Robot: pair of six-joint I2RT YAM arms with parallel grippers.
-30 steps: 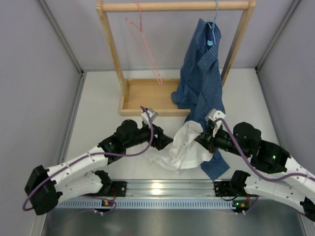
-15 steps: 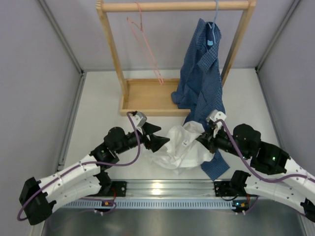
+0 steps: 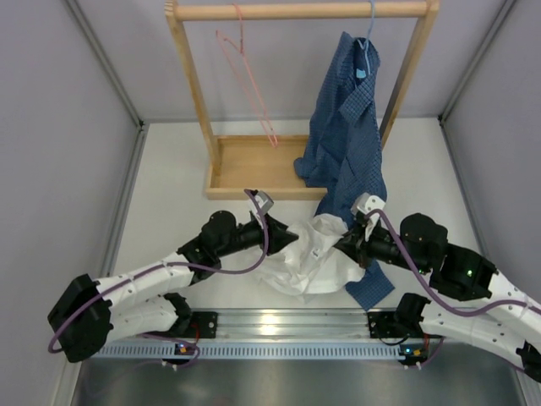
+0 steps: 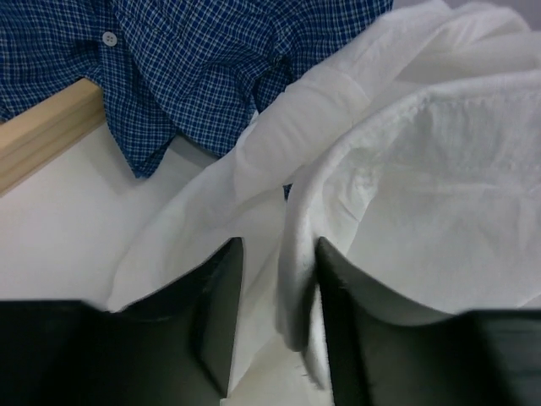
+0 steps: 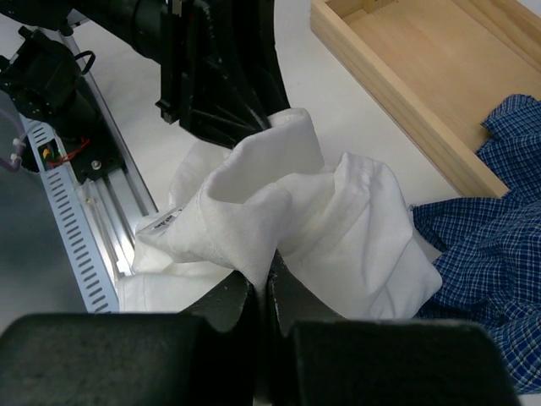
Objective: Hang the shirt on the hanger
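Observation:
The white shirt [image 3: 313,258] lies crumpled on the table between my two arms. My right gripper [image 3: 342,244] is shut on a raised fold of it; in the right wrist view the shirt [image 5: 338,211] is pinched thin between the jaws of the right gripper [image 5: 269,283]. My left gripper [image 3: 283,239] is at the shirt's left edge. Its jaws stand partly open around a hem fold of the shirt [image 4: 439,169], and the cloth touches only one finger of the left gripper [image 4: 275,313]. The pink hanger [image 3: 254,85] hangs bare at the left of the wooden rail.
A dark blue checked shirt [image 3: 347,127] hangs from a light blue hanger [image 3: 365,51] on the wooden rack [image 3: 304,10]; its tail trails under the white cloth. The rack's tray base [image 3: 254,165] sits just behind. A metal rail [image 3: 279,326] runs along the near edge.
My left arm drew back from the shirt, then came forward again to its left edge, and its jaws narrowed around a fold. The right gripper kept its hold and barely moved.

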